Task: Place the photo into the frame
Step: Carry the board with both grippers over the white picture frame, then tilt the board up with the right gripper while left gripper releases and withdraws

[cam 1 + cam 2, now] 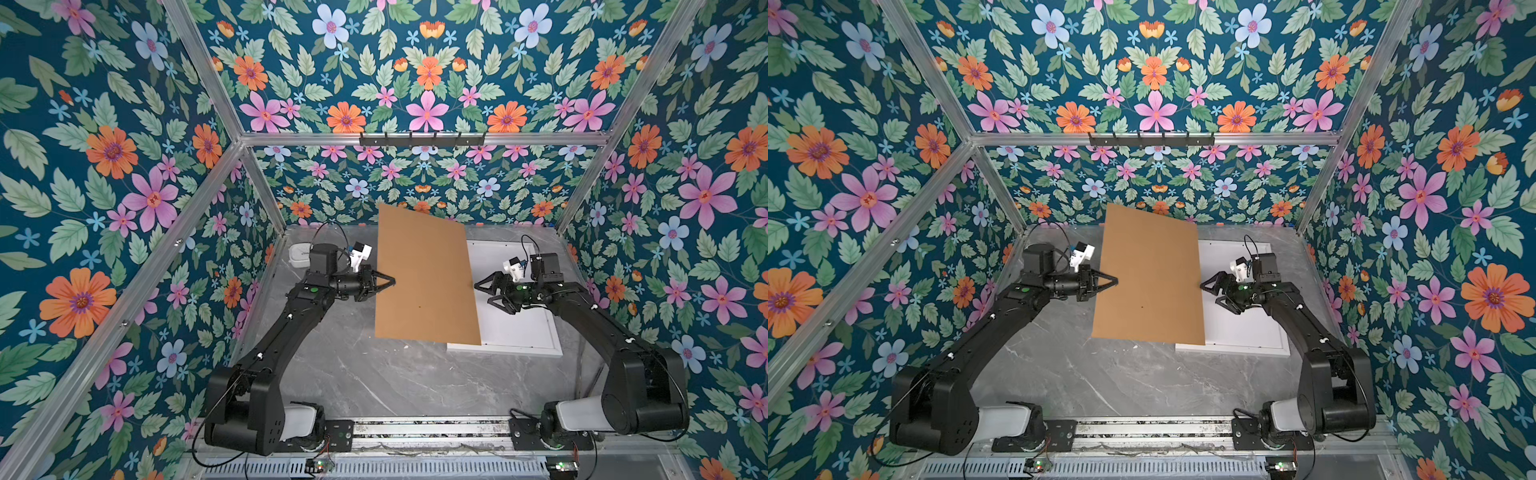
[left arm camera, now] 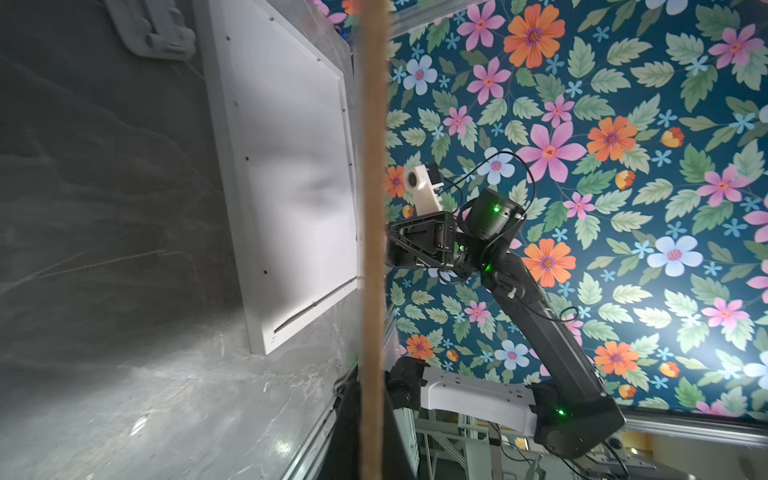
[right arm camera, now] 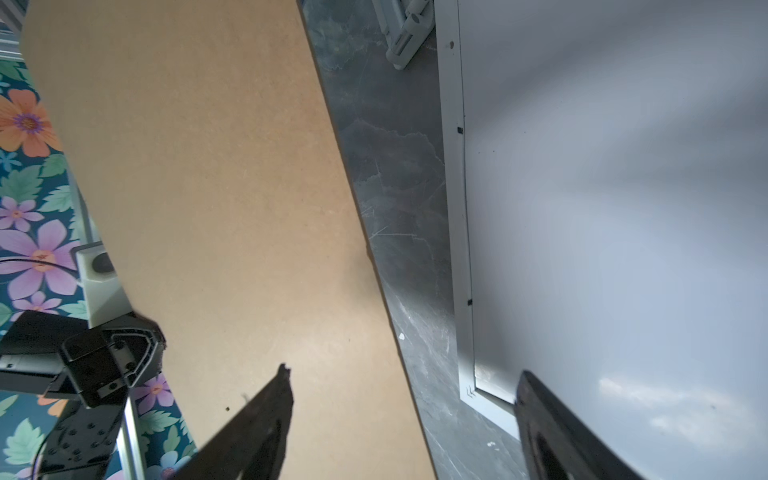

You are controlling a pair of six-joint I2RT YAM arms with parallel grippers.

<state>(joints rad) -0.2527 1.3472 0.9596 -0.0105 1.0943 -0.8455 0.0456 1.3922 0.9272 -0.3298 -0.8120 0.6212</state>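
- The left tool [image 1: 392, 282] is clamped on the left edge of the brown backing board [image 1: 424, 274]. It holds the board up off the grey marble desk [image 1: 365, 382], tilted, in the middle of both top views.
- The right tool [image 1: 484, 293] has its jaws spread wide with nothing between them. It sits just beside the board's right edge, apart from it as far as I can see.
- The frame [image 1: 507, 351] lies flat on the desk, right of centre, back side up. In both top views the raised board covers its left part.
- I can't find the photo's printed face in any view. A plain white sheet [image 2: 299, 166] fills the frame's recess, and I can't tell whether it is the photo's back or a mat.
- I'd judge the step in hand is handling the board over the frame. A wide, thin board pinched at one edge will want to swing, so I'd have the right tool take the opposite edge. Then move slowly, keeping the low corner from scraping the sheet.
- The left wrist view shows the board edge-on as a thin strip. It also shows small dark tabs [image 2: 246, 158] along the frame's inner rim, and a dark gap at one edge of the sheet, as if it is not fully seated.
- The right wrist view shows the empty gap between the right tool's fingers, and the left tool gripping the board's far edge.
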